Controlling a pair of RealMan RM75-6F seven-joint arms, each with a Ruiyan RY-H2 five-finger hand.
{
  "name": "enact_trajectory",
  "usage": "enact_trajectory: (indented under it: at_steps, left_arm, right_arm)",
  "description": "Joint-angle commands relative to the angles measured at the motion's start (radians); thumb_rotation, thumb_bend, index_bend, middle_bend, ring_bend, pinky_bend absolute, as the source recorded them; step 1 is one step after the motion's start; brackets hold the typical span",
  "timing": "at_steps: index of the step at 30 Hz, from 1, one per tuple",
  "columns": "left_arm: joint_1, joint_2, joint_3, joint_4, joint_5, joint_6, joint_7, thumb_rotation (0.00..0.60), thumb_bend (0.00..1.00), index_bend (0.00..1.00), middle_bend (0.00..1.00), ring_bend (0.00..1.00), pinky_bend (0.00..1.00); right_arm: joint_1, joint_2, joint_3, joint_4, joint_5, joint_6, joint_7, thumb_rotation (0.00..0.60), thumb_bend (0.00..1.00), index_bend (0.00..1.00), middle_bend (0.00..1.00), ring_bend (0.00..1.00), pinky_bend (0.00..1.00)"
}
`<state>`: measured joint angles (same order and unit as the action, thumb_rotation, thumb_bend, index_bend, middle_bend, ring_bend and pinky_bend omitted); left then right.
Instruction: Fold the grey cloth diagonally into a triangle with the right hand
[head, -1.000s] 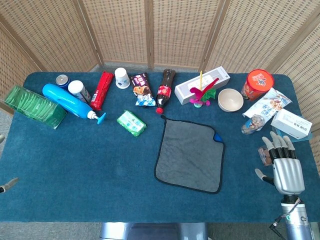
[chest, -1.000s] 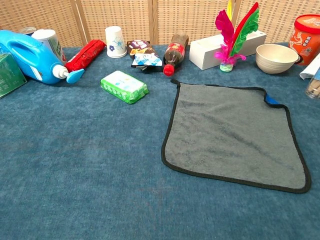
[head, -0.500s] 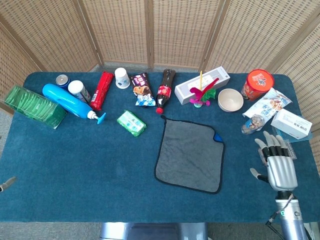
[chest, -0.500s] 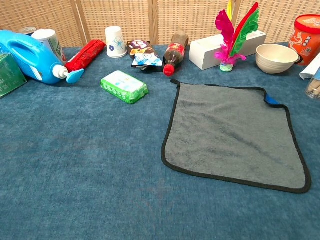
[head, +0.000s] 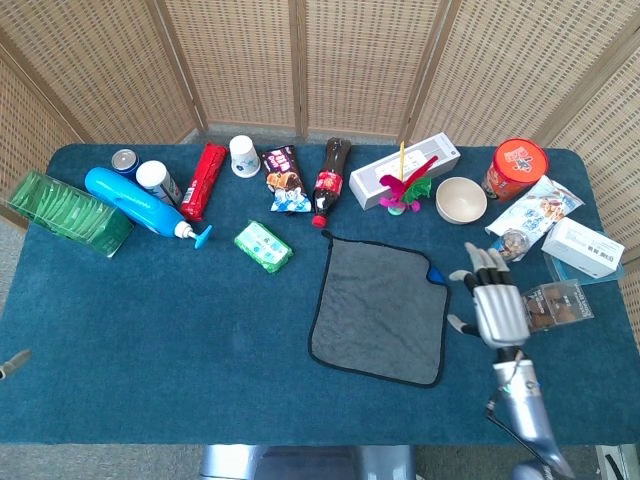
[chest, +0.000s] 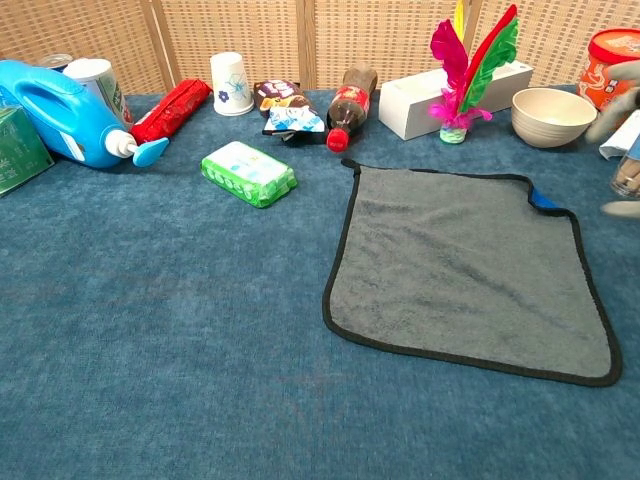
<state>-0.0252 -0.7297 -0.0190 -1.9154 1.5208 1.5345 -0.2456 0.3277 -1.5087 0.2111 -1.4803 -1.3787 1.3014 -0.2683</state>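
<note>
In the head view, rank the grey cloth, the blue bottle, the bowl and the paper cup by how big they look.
1. grey cloth
2. blue bottle
3. bowl
4. paper cup

All lie on the table at similar range, so the order seems safe.

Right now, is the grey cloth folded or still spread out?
Spread out. The grey cloth shows three black-edged corners lying flat, only the far right one doubled over; the right hand hovers beside it, not touching.

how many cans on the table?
2, both at the far left corner: a blue-topped can behind the blue detergent bottle, and a white can right beside it. Others could be hidden behind the clutter.
</note>
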Motion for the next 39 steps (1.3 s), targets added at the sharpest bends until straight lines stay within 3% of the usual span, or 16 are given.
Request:
enact_trajectory:
  at_steps: [1,28,39]
  left_arm:
    - [-0.001,0.001,-0.002,-0.001,-0.005,-0.003,-0.002,0.600,0.21,0.05,0.00,0.00,0.00]
    - [-0.001,0.004,-0.005,0.002,-0.011,-0.010,-0.010,0.600,0.21,0.05,0.00,0.00,0.00]
    - [0.001,0.006,-0.003,0.001,-0.005,-0.010,-0.013,0.600,0.21,0.05,0.00,0.00,0.00]
  right_arm:
    - [0.052,-0.072,0.029,0.070,0.042,-0.041,-0.031,0.600,0.00,0.37,0.00,0.00,0.00]
    - [0.200,-0.330,0.110,0.457,0.196,-0.127,-0.077,0.600,0.00,0.37,0.00,0.00,0.00]
    - [0.215,-0.340,0.101,0.525,0.202,-0.131,-0.073,0.600,0.00,0.36,0.00,0.00,0.00]
